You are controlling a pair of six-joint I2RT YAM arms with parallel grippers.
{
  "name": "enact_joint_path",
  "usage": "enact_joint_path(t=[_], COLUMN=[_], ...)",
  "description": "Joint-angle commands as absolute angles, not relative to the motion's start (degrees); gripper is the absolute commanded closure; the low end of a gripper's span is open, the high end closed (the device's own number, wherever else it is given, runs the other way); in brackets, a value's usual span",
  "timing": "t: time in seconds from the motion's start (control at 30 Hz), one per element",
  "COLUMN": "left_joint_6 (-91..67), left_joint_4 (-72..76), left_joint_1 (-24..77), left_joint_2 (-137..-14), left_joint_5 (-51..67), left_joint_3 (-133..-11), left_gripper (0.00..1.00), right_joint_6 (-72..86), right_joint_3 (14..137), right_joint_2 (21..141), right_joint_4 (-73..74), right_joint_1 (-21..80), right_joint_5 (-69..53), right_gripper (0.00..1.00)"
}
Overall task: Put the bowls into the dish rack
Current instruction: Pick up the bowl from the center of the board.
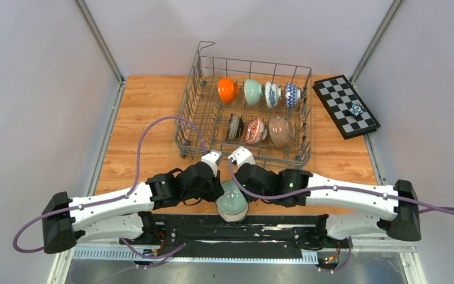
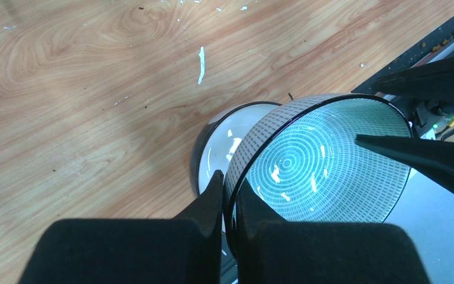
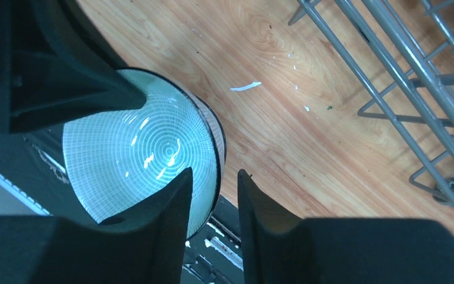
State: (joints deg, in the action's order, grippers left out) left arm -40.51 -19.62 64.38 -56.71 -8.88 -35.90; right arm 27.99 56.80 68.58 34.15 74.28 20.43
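Top external view: we count seven bowls [image 1: 227, 90] already standing in the dish rack [image 1: 204, 118]. A pale green bowl [image 1: 232, 201] is not loaded and is held off the rack above the table's near edge, with possibly a second bowl [image 2: 213, 145] beside it. The left gripper [image 2: 229, 183] pinches its rim, and the right gripper [image 3: 216, 177] is slightly spread around the rim.

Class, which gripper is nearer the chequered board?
Right. The right gripper sits at the green bowl's right side, toward the chequered board; the left gripper pinches the bowl's left rim, farther away.

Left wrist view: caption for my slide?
Left hand pinches the rim of a pale green ringed bowl; right hand straddles its far rim, wooden table beneath.
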Motion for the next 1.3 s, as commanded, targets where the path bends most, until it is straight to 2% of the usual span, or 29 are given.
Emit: enact_joint_path(t=[0.0,0.2,0.37,0.87,1.27], left_joint_6=[-38.4,-37.0,-35.5,-33.9,-33.2], left_joint_4=[-20.5,-22.9,-25.0,-26.7,-27.8], left_joint_1=[64.7,64.8,64.7,64.7,64.7], left_joint_2=[-56.2,-55.8,-55.7,-54.4,-54.0], left_joint_5=[-9.2,-8.5,-7.2,-1.7,-0.7], left_joint_3=[-39.7,-41.6,-43.1,-44.2,-44.6], left_gripper=[1.0,1.0,1.0,1.0,1.0], right_joint_6=[22.1,12.5,4.2,-15.9,-19.5], right_joint_3=[59.7,63.0,65.1,64.2,69.5], right_joint_2=[64.8,62.2,62.3,68.0,79.9], right_joint_4=[35.2,38.5,40.7,39.5,45.5], right_joint_1=[76.0,79.2,83.2,92.5,94.8], right_joint_5=[17.7,14.2,8.7,4.2,6.0], right_gripper=[0.58,0.42,0.36,0.37,0.44])
